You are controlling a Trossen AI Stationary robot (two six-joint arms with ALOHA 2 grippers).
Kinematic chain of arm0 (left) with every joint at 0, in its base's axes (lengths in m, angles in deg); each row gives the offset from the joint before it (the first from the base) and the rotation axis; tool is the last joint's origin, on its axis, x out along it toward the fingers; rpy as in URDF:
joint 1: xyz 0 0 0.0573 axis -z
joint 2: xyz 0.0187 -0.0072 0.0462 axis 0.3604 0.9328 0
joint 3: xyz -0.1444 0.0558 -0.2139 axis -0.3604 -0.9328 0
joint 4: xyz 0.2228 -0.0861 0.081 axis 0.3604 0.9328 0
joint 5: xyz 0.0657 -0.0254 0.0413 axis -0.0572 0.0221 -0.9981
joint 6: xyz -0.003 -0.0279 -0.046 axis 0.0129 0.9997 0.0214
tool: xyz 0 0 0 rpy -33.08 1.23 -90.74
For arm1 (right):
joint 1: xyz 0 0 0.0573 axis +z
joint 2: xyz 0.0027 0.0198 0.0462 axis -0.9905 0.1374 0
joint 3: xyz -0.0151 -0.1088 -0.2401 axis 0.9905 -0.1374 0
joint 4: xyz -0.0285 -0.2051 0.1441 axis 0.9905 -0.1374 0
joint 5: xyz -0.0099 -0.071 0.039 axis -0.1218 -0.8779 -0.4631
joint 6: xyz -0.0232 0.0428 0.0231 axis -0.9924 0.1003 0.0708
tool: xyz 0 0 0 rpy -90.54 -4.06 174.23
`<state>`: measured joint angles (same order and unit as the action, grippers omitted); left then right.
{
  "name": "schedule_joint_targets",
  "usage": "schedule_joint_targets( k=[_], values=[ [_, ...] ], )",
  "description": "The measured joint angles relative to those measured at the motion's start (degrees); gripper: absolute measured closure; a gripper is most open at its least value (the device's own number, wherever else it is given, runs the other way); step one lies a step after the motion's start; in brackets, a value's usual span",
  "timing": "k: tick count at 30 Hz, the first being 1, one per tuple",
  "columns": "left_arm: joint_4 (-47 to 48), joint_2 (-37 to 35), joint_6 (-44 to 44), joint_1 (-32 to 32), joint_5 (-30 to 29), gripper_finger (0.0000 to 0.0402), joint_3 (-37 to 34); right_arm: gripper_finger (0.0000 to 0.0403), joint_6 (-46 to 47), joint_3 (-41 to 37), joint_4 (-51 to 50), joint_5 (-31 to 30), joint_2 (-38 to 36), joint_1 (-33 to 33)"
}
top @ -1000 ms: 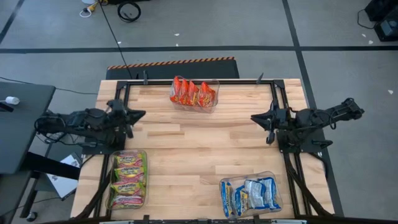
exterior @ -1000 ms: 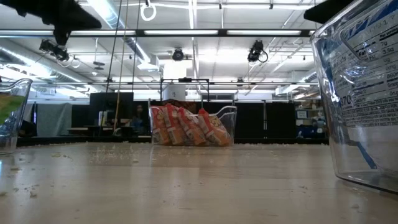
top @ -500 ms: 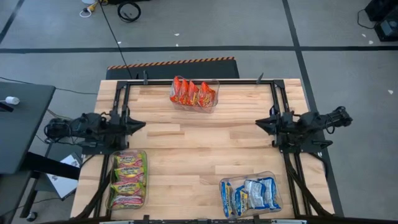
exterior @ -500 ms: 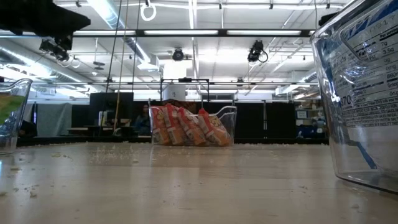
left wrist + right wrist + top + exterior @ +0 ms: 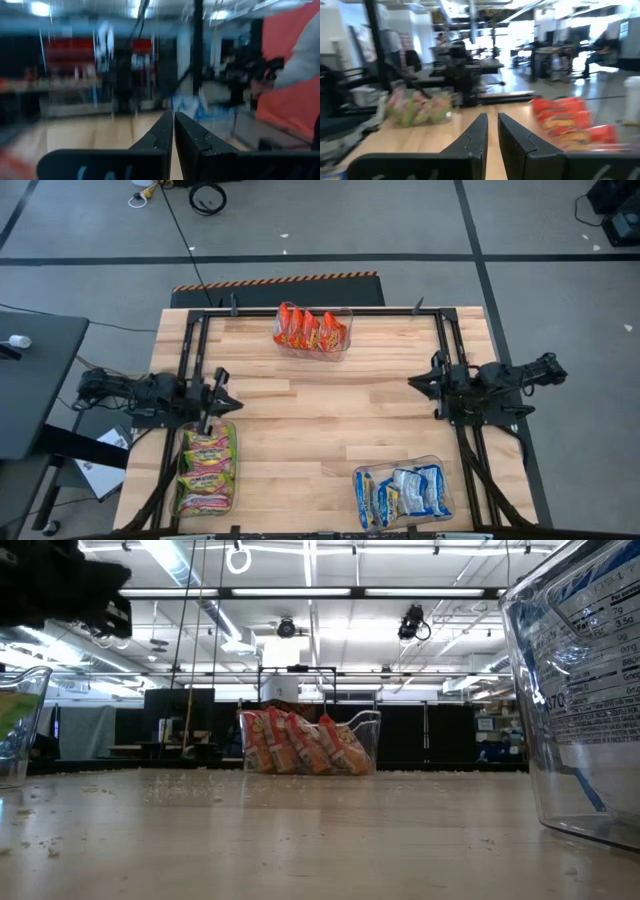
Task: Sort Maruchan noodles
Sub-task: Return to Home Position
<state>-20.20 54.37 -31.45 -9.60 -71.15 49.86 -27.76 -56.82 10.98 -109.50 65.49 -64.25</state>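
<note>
Pressing its fingers together on nothing, the left gripper (image 5: 224,392) lies folded at the table's (image 5: 320,420) left edge. The right gripper (image 5: 418,384), slightly open and empty, mirrors it at the right edge. The red noodles (image 5: 311,330) fill the far bin (image 5: 349,316), green noodles (image 5: 205,470) the near-left one, blue noodles (image 5: 402,492) the near-right one. Both arms have moved since a second ago.

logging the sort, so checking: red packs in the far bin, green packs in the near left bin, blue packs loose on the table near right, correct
No: the high view shows the blue noodle packs inside the near right clear bin, not loose on the table; the red noodle packs and green noodle packs are as you said.
</note>
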Motion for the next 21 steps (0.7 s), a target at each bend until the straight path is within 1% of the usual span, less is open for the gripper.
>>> schedule_joint_targets(
  k=[2, 5, 8, 11, 12, 14, 16, 17, 18, 21],
  values=[
    [3.3, 0.0, 2.1, -0.1, -0.1, 0.0377, -0.2, 0.0353, 1.5, -2.3, 1.8, 3.7, 0.0, -1.4],
    [3.2, -0.1, 1.8, 0.0, -0.1, 0.0377, -0.2, 0.0353, 4.5, -7.9, 9.2, 10.6, 0.0, -3.9],
    [3.5, -0.1, 0.5, 0.0, 1.4, 0.0377, -0.2, 0.0353, 4.6, -8.7, 8.0, 12.1, 0.6, -6.8],
    [3.9, -0.1, 1.2, 0.0, 2.7, 0.0377, -0.2, 0.0353, 0.4, -8.8, 10.1, 11.7, 0.0, -10.5],
    [4.3, -0.1, 1.3, 0.0, 2.7, 0.0377, -0.2, 0.0353, -0.1, -8.8, 10.6, 12.5, 0.0, -11.8],
    [4.9, 0.0, 1.1, 0.0, 2.7, 0.0377, -0.3, 0.0353, -0.1, -8.8, 10.1, 16.7, 0.0, -13.8],
    [6.4, -0.1, 1.2, 0.0, 2.7, 0.0377, -0.3, 0.0353, 0.4, -8.8, 7.8, 21.1, 0.0, -15.2],
    [6.7, 0.0, 1.2, 0.0, 2.7, 0.0377, -0.3, 0.0353, 0.3, -8.8, 6.0, 22.5, 0.0, -15.7],
    [6.0, 0.0, 1.0, 0.0, 2.9, 0.0377, -0.3, 0.0353, 0.2, -8.8, 4.4, 23.0, 0.1, -16.1],
    [5.5, 0.0, 1.0, 0.0, 2.8, 0.0377, -0.3, 0.0353, 1.1, -8.8, 3.9, 23.7, 0.7, -17.1]
  ],
)
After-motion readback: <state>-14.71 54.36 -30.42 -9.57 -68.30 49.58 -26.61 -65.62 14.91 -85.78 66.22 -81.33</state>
